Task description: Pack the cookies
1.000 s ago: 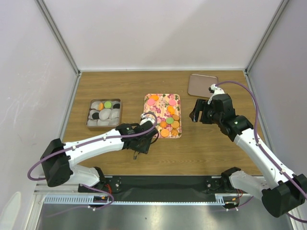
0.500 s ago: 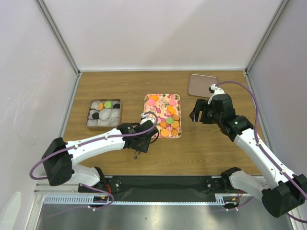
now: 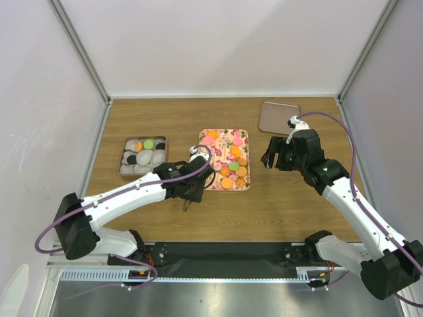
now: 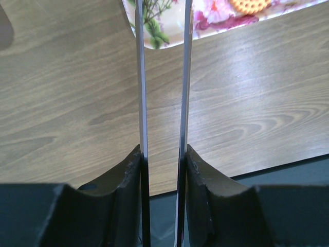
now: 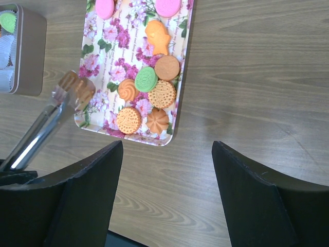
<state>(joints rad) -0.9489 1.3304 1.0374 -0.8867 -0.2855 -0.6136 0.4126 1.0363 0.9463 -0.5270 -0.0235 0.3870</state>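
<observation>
Cookies lie on a flowered tray: orange ones, a green one and pink ones. More cookies sit in paper cups in a metal tin, among them a green one. My left gripper is shut on metal tongs. The two blades run up between my fingers to the tray's near left corner. In the right wrist view the tong tips hover over the tray's left edge, blurred and brownish. I cannot tell whether they hold a cookie. My right gripper is open and empty, right of the tray.
The tin's flat lid lies at the back right. The tin stands left of the tray, with a gap of bare wood between them. White walls enclose the table on three sides.
My left arm has moved the tongs a little away from me and up, along the tray's left edge. The right arm has not moved.
</observation>
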